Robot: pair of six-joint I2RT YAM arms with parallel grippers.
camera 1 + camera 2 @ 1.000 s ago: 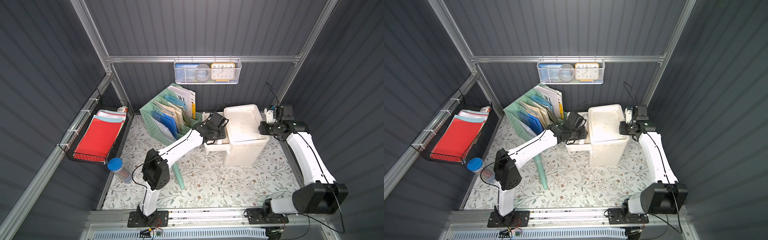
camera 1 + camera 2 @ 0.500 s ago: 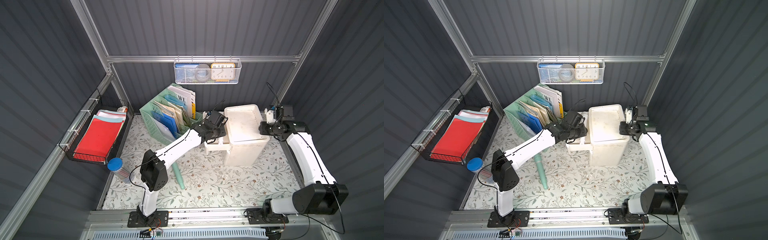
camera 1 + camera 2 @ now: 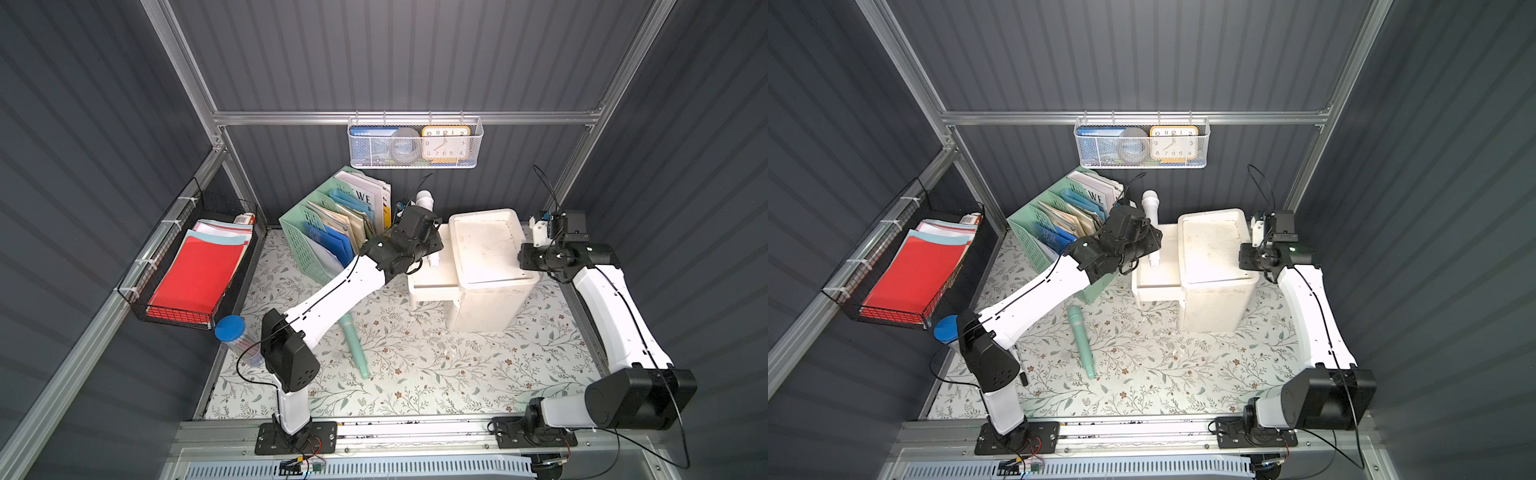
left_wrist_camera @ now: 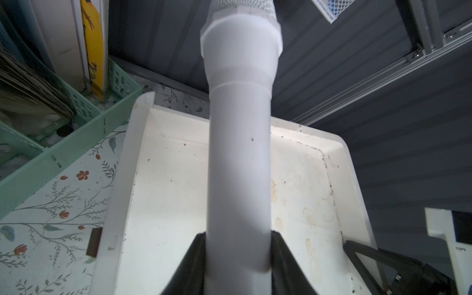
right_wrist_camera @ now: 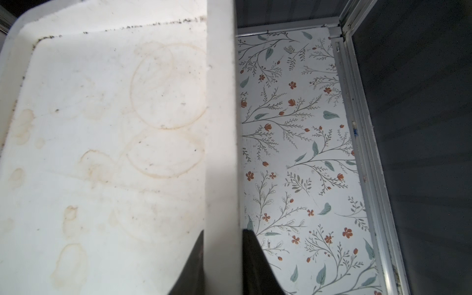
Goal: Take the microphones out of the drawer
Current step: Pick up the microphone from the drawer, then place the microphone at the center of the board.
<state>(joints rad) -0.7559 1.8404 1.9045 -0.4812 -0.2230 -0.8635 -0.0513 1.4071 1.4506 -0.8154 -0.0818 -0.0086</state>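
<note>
**White microphone clamped in the left tool over the open drawer**

The left tool (image 4: 238, 251) is closed on the lower shaft of the white microphone (image 4: 238, 153), with a black finger (image 4: 195, 258) pressed against each side. In both top views the microphone (image 3: 1150, 208) stands nearly upright. Its mesh head points up towards the back wall and its lower end is above the pulled-out drawer (image 3: 1156, 286). The pictures do not show whether that end touches the drawer.

The drawer (image 3: 430, 286) juts from the left side of the white drawer unit (image 3: 490, 249), which stands on the floral worktop (image 3: 415, 365).

The right tool (image 5: 222, 251) is clamped on the raised rim of the drawer unit (image 5: 221, 115), one finger inside the stained top recess and one outside. In a top view this arm reaches the unit from its right side.

A teal microphone (image 3: 1081, 340) lies flat on the worktop, well apart from the drawer and near the left arm. A mint file rack (image 3: 307, 237) full of papers stands just behind the left wrist. A white wire basket (image 3: 365, 143) holding a yellow clock (image 3: 445, 143) hangs on the back wall. A black wire tray (image 3: 166, 309) of red folders hangs on the left wall, with a blue-lidded jar (image 3: 230, 328) below it.
</note>
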